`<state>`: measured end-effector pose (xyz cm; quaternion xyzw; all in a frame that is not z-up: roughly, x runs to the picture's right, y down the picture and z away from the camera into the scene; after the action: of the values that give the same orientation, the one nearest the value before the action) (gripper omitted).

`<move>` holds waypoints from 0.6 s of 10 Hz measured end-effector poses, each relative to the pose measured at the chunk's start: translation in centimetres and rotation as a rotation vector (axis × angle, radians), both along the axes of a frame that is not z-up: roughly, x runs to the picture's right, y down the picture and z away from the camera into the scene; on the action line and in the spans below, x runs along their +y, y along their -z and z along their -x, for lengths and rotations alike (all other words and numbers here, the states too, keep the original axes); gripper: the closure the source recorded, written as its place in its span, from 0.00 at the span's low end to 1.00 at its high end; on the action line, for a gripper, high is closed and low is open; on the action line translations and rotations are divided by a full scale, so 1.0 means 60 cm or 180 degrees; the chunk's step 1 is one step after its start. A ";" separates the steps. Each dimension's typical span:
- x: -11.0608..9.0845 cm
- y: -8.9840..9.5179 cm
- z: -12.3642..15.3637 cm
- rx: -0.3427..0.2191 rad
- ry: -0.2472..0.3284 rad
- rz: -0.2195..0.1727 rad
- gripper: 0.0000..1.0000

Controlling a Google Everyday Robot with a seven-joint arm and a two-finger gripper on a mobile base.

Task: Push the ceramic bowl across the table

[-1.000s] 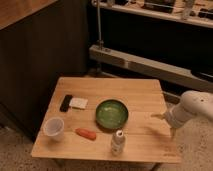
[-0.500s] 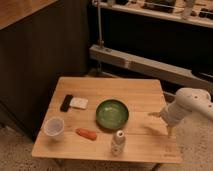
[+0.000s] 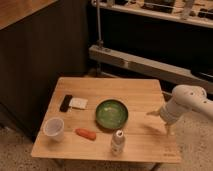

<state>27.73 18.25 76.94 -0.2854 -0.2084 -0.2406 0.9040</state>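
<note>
Camera view: the ceramic bowl (image 3: 112,114) sits mid-desk (image 3: 125,87), centre of frame. The gripper (image 3: 159,116) hangs at centre right, over the desk's right edge, apart from the bowl and holding nothing visible; it is open. Contact and push both remain outstanding.

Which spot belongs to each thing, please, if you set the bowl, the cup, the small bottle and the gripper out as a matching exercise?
1 ceramic bowl
2 white cup
3 small bottle
4 gripper

A near edge, just in front of the bowl
B picture-right of the bowl, apart from it, over the table
C middle of the table
D near-left corner

Pairs: 1-C, 2-D, 3-A, 4-B.
</note>
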 end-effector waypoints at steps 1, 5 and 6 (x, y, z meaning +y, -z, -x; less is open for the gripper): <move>0.001 0.003 -0.003 0.0011 0.0002 0.0019 0.20; -0.008 -0.007 0.007 -0.0007 0.0058 0.0120 0.20; -0.005 -0.007 0.006 0.0016 0.0049 0.0148 0.20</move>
<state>27.38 17.96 77.38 -0.3085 -0.2094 -0.2419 0.8958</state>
